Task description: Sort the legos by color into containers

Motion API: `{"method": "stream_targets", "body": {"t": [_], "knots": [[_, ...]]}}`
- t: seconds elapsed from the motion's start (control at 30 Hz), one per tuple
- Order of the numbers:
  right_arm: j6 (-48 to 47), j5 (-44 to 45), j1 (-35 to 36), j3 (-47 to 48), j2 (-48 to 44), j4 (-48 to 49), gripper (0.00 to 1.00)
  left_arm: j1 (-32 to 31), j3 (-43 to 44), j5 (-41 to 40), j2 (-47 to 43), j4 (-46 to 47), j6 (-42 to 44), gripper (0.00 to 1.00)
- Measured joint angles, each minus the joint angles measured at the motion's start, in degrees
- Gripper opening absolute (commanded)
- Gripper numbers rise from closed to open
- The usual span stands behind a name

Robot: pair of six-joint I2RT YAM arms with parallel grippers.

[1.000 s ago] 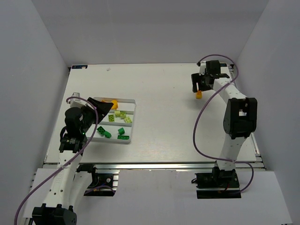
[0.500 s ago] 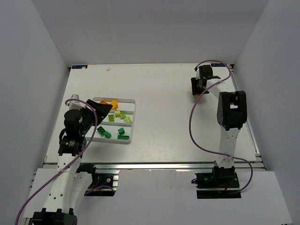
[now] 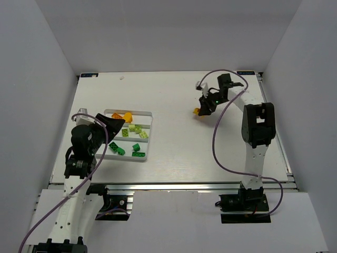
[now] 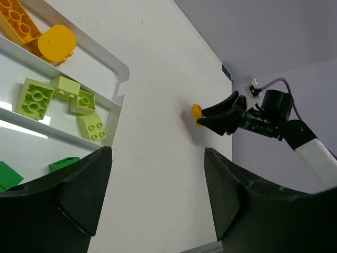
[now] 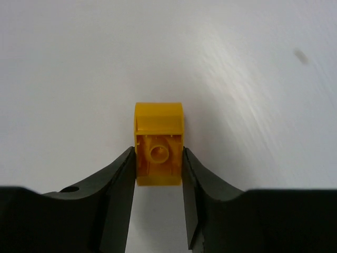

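Note:
My right gripper (image 5: pixel 158 152) is shut on a small orange lego (image 5: pixel 158 121), one finger on each side, its hollow underside facing the camera. From above, that lego (image 3: pixel 196 110) is at the tips of the right gripper (image 3: pixel 202 107), right of the table's middle and towards the back. The containers are a white three-compartment tray (image 3: pixel 142 112) at the left. It holds orange legos (image 3: pixel 125 114), lime legos (image 3: pixel 136 128) and green legos (image 3: pixel 137 149), one colour per compartment. My left gripper (image 4: pixel 158 155) hangs open and empty over the tray's left end (image 3: pixel 113 122).
White walls enclose the table on three sides. The right arm's purple cable (image 3: pixel 217 137) loops over the table's right half. Bare white tabletop (image 3: pixel 174 137) lies between the tray and the right gripper.
The right jaws closed on the orange lego near the far right corner, and the arm has swung left with it towards the middle. The left arm has barely moved.

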Motion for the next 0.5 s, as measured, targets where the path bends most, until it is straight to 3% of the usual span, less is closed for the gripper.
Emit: {"method": "stream_targets", "body": {"t": [0.1, 0.2, 0.33, 0.5], "knots": [[-18.3, -10.6, 5.5, 3.7, 0.1, -10.6, 0.00, 0.0, 0.4, -0.5, -0.8, -1.0, 0.1, 0.81], [-26.7, -15.0, 13.3, 6.8, 0.2, -13.2, 0.00, 0.0, 1.1, -0.9, -1.9, -2.3, 0.1, 0.81], [-24.8, -16.0, 22.6, 7.7, 0.4, -6.8, 0.00, 0.0, 2.4, -2.1, -3.9, -4.6, 0.3, 0.81], [-11.2, -12.7, 28.9, 7.8, 2.2, 9.7, 0.03, 0.0, 3.5, -3.7, -8.2, -8.2, 0.3, 0.81]]}}
